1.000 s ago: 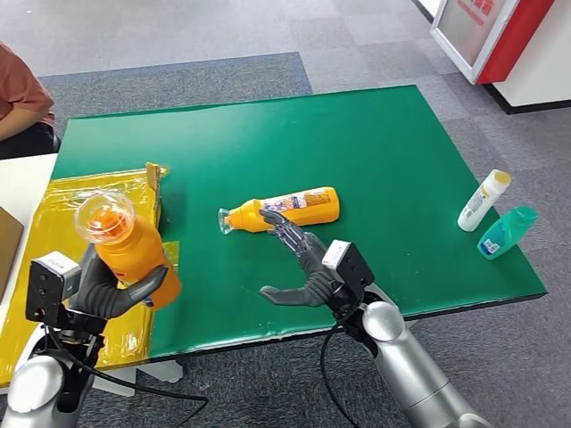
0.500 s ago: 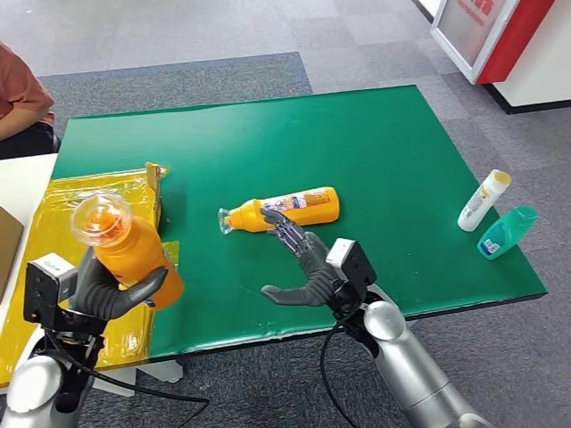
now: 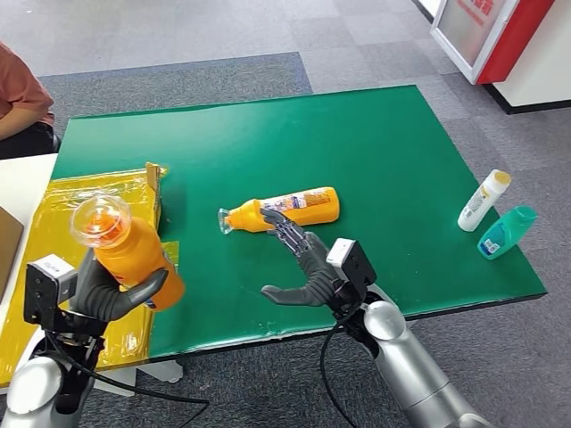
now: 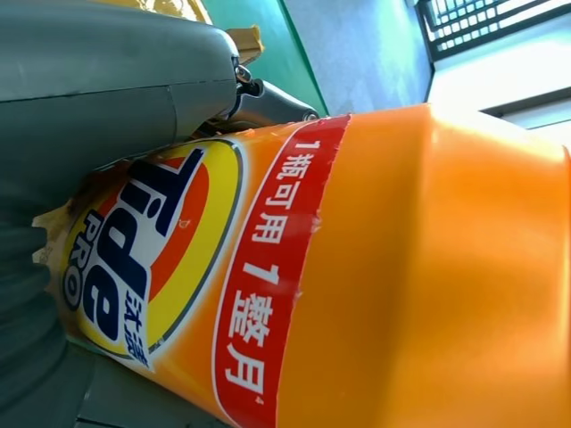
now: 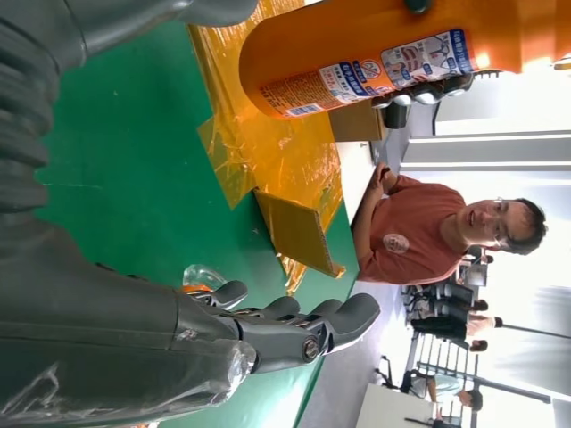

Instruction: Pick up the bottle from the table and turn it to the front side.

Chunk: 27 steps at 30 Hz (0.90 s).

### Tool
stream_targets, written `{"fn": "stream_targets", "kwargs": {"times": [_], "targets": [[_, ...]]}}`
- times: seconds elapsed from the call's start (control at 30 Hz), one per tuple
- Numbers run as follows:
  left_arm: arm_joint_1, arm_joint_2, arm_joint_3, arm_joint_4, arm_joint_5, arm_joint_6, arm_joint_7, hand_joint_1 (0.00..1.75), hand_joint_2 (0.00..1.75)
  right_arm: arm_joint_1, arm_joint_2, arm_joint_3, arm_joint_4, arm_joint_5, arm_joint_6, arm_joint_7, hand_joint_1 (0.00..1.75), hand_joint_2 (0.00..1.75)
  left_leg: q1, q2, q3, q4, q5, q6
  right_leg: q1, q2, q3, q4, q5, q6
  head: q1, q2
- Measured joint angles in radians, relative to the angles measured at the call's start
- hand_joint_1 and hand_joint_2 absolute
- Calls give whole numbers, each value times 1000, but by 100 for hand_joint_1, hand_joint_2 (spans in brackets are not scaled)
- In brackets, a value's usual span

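A: Table? Big stuff first.
B: Green table (image 3: pixel 404 152), yellow sheet (image 3: pixel 47 223) at its L end. Person (image 5: pixel 431 234) in a red shirt sat past that end.
A: Task bottle?
B: Orange bottle (image 3: pixel 131 254) was up off the table, held in L hand (image 3: pixel 108 290), clear cap toward cam.
A: R hand?
B: R hand (image 3: pixel 303 267) spread wide, holding nothing, fingertips just beside a 2nd orange bottle (image 3: pixel 289 208) lying flat. White bottle (image 3: pixel 484 200) + teal bottle (image 3: pixel 506 231) near R edge.

Four bottles: two orange, one held upright (image 3: pixel 135 254) at the table's left end and one lying (image 3: pixel 286 210) mid-table; one white bottle (image 3: pixel 484 200) and one teal bottle (image 3: pixel 506 232) standing near the right edge. One green table (image 3: pixel 377 143). One yellow sheet (image 3: pixel 47 223). One person (image 3: pixel 20 98).
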Motion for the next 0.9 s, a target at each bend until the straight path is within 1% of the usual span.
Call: {"fn": "stream_targets", "kwargs": {"times": [0.3,0.33,0.37,0.4,0.47,0.53,0.57,0.67,0.9], "targets": [[0,0,0,0,-1,1,0,175,175,0,0,0,0,0,-2,0,0,175,0,0,0,0,0,0,0,0,0,0,0,0,0,0],[0,0,0,0,-18,13,3,175,175,0,0,0,0,8,-11,4,0,175,0,0,0,0,0,0,0,0,0,0,0,0,0,0],[0,-1,0,-1,-56,39,11,175,175,2,2,-2,-3,23,-27,14,0,175,0,0,0,0,0,0,0,0,0,0,0,0,0,0],[0,-5,0,-2,-128,75,24,175,175,5,6,-7,-10,41,-47,28,0,175,0,0,0,0,0,0,0,0,0,0,0,0,0,0],[-2,-17,5,-6,-344,147,58,175,175,16,17,-19,-34,80,-75,62,0,175,0,0,0,0,0,0,0,0,0,0,0,0,0,0],[-4,-30,12,-8,-522,174,80,175,175,26,27,-30,-61,98,-78,80,0,175,0,0,0,0,0,0,0,0,0,0,0,0,0,0],[-5,-35,14,-8,-565,177,85,175,175,30,31,-33,-72,103,-78,84,0,175,0,0,0,0,0,0,0,0,0,0,0,0,0,0],[-7,-47,18,-8,-593,179,88,175,175,41,39,-40,-93,107,-78,89,0,175,0,0,0,0,0,0,0,0,0,0,0,0,0,0],[-7,-59,27,-8,-588,171,88,175,175,50,43,-49,-108,110,-71,86,0,175,0,0,0,0,0,0,0,0,0,0,0,0,0,0]]}}
